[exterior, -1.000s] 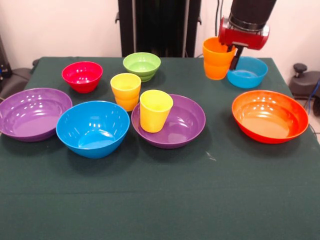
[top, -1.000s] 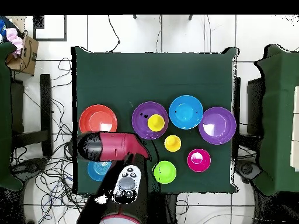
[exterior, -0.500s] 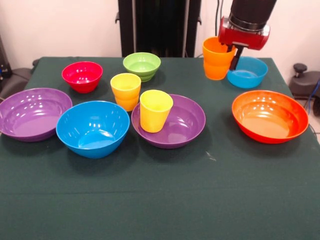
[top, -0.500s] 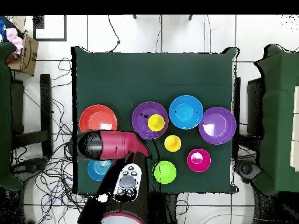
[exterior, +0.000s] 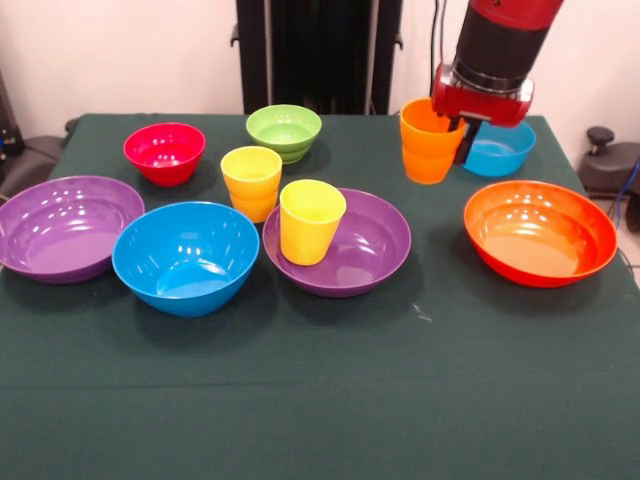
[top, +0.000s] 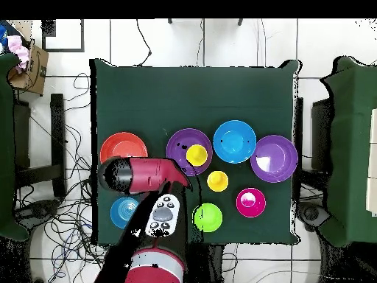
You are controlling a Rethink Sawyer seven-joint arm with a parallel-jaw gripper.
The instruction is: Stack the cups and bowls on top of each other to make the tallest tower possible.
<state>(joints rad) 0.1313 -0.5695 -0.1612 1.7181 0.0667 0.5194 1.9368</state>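
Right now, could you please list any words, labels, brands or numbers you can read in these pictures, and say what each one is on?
None can be read.
The bowls and cups are plain, with no print showing.
The arm shows no readable marking in the front view.
The box at the overhead view's top left corner has coloured things on it, but any print there is too small to read.

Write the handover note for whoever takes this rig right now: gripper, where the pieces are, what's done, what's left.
Gripper: shut on the orange cup, held up beside the small blue bowl.
One yellow cup stands in the middle purple bowl; the other yellow cup is on the cloth.
Red bowl, green bowl, big blue bowl, left purple bowl and orange bowl sit apart.
Done: no tower.
Left: all the stacking.
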